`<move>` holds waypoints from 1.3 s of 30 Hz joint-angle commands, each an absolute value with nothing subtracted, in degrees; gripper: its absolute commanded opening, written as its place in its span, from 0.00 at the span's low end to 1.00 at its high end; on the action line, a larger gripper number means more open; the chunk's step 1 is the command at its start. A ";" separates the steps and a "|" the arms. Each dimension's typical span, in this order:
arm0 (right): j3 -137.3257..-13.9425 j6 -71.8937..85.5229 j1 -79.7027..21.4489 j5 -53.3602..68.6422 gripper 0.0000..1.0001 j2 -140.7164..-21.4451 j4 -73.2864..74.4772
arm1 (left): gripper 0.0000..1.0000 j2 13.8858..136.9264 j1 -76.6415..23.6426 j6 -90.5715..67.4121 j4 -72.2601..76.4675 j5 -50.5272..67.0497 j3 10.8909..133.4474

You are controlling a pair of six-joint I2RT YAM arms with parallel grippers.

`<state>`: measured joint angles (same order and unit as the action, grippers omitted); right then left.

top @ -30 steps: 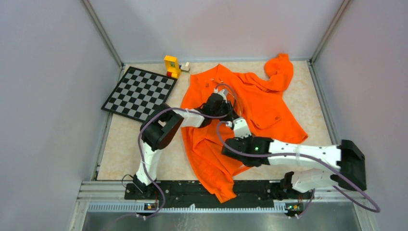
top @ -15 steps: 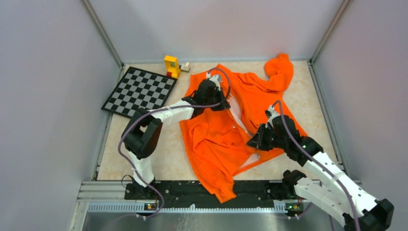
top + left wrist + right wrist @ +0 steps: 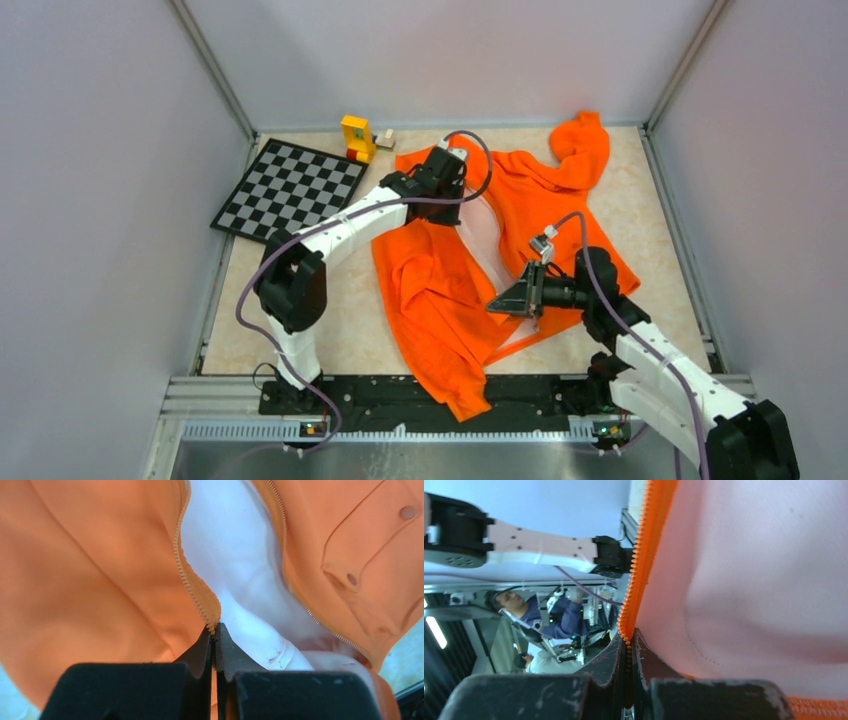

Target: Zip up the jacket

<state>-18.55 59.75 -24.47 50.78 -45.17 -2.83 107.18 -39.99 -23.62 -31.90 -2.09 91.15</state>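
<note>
The orange jacket point(image 3: 440, 290) lies spread on the pale worktop point(image 3: 650, 210), collar toward the far wall and hem toward my bases, its front open so the pinkish-white lining point(image 3: 490, 245) shows as a long wedge. The opening's long axis runs from the far collar end down toward the near hem, slanting slightly to my right. My left claw point(image 3: 447, 188) is at the far end of that wedge, pressed together and pinching the toothed zipper edge point(image 3: 189, 582) of the left panel. The other row of teeth point(image 3: 290, 587) runs well apart from it, with lining between them. My right claw point(image 3: 497, 306) is closer to the hem, on the left side of the opening. It is also pressed together, nipping the left panel's toothed edge point(image 3: 640, 555) and holding it up off the worktop. I cannot see the slider in any view. I judge the two rows must be brought together at the hem end first, and my right claw is the nearer one to that end.
</note>
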 commanded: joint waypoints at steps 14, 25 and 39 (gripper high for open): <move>-21.77 77.10 -30.43 69.43 0.00 -43.49 -23.58 | 0.03 96.21 -36.91 -8.05 -27.27 -16.72 89.68; -9.82 64.03 -17.36 55.76 0.00 -50.37 -4.08 | 0.07 118.22 -36.83 -12.95 -29.16 -9.10 101.70; -15.34 53.30 -17.31 52.99 0.00 -56.11 -3.68 | 0.99 88.22 -33.96 -20.06 -21.59 6.08 74.48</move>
<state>-14.68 55.16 -17.12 50.83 -56.34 1.76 100.29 -35.00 -16.10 -26.50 -1.72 82.83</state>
